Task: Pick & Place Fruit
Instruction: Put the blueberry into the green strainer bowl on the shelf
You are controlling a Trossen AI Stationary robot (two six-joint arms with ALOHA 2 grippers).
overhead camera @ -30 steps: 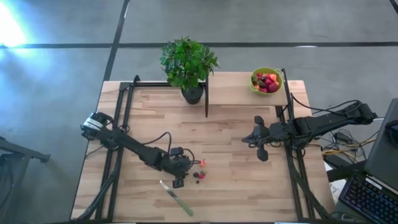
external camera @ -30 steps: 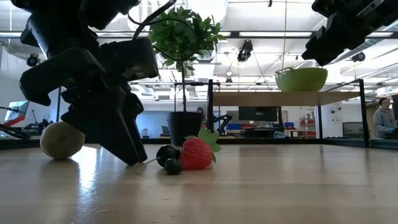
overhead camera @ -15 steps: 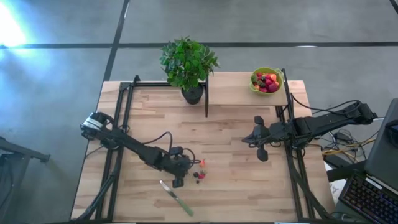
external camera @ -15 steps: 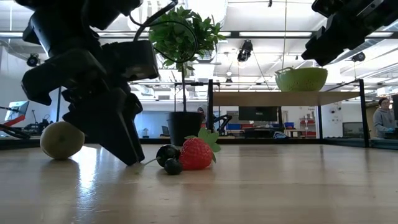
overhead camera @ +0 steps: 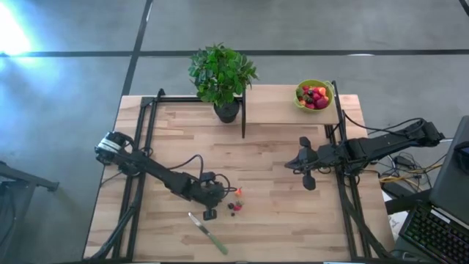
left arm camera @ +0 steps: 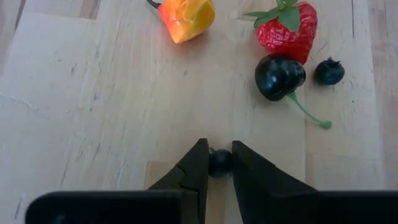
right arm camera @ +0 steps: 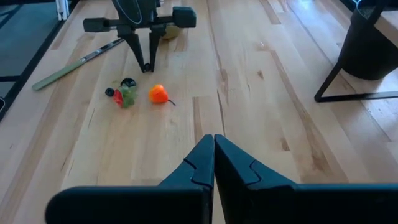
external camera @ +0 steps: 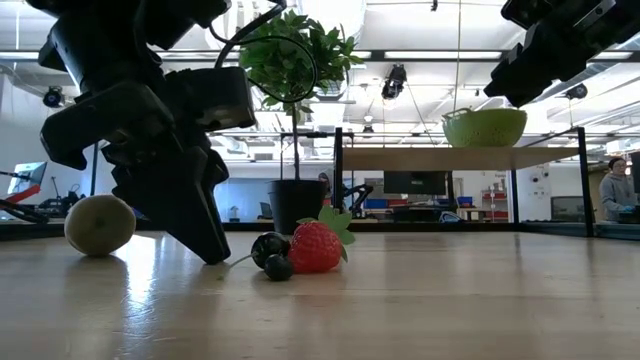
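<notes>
Four toy fruits lie loose on the table: a strawberry, a stemmed dark cherry, a blueberry and an orange fruit. My left gripper stands just left of them, shut on one more small dark berry. A dull-green kiwi-like ball rests on the table behind that gripper. My right gripper is shut and hangs above the table's right half. More fruit fills the lime-green bowl. My left gripper pinches a small dark berry between its two fingertips, one on either side. The fingers come from above, slanting down toward the table. Whether the berry still rests on the wood, I cannot tell.
A green-handled knife lies near the front edge, below the left gripper. A potted plant and a black upright post stand at the far side. The bowl sits on a raised shelf at the far right.
My left gripper has closed on the berry. The loose fruits lie where they were.
</notes>
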